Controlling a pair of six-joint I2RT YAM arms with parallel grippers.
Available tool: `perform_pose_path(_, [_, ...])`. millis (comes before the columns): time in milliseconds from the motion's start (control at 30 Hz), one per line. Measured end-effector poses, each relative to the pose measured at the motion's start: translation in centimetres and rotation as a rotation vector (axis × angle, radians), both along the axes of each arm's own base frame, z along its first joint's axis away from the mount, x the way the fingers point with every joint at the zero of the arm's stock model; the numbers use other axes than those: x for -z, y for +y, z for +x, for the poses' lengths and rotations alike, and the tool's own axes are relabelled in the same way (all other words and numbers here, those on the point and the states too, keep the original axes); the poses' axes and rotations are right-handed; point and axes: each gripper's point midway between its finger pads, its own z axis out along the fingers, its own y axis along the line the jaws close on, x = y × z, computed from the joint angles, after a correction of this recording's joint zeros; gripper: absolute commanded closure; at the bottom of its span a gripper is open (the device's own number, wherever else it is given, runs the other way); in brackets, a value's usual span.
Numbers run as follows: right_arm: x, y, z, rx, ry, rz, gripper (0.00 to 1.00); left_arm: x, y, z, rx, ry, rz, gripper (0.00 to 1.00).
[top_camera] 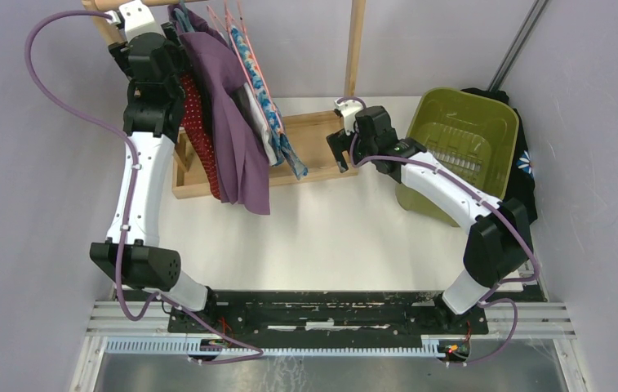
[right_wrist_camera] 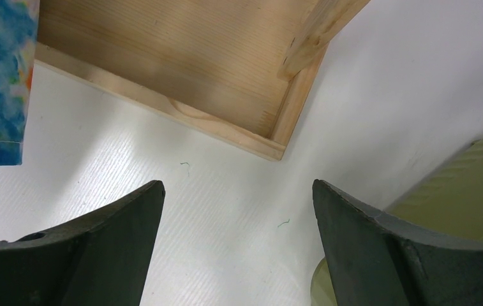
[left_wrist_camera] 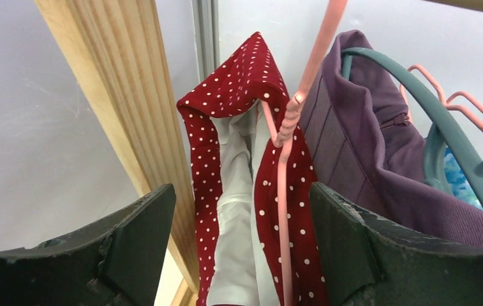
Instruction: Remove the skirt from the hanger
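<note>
At the rack's (left_wrist_camera: 117, 95) left end, the skirt (left_wrist_camera: 226, 108) hangs on its hanger (left_wrist_camera: 281, 185) between the jaws of the open left gripper (left_wrist_camera: 242, 188); closing could also pinch the hanger or the purple garment (left_wrist_camera: 353, 159). The right gripper (right_wrist_camera: 238, 185) is open too.

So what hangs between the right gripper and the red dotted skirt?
In the top view, a purple garment and a blue patterned garment hang between the right gripper and the red dotted skirt.
</note>
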Motion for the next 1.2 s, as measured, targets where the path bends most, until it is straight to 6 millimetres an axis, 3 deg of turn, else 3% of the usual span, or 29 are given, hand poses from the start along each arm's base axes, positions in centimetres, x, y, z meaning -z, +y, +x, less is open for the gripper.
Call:
perform_pose_path(367, [0.1, 0.0, 0.1, 0.000, -0.003, 0.002, 0.08, 0.6, 1.1, -0.6, -0.062, 0.041, 0.043, 0.32])
perform_pose_path(467, [0.3, 0.0, 0.0, 0.000, -0.002, 0.001, 0.08, 1.1, 1.4, -0.7, -0.080, 0.060, 0.058, 0.41])
perform_pose_path(667, [0.9, -0.1, -0.2, 0.001, 0.009, -0.007, 0.08, 1.9, 2.1, -0.6, -0.120, 0.100, 0.088, 0.44])
perform_pose_path(733, [0.9, -0.1, -0.2, 0.002, 0.008, -0.007, 0.08, 2.3, 2.3, -0.5, -0.129, 0.116, 0.097, 0.55])
perform_pose_path(867, [0.9, -0.1, -0.2, 0.002, 0.008, -0.006, 0.08, 2.5, 2.5, -0.5, -0.138, 0.130, 0.112, 0.94])
perform_pose_path(900, [0.8, -0.1, -0.2, 0.002, 0.008, -0.006, 0.08, 2.5, 2.5, -0.6, -0.141, 0.135, 0.120, 0.97])
perform_pose_path(1200, [1.1, -0.2, -0.2, 0.002, 0.011, -0.009, 0.08, 2.3, 2.8, -0.5, -0.147, 0.151, 0.158, 0.97])
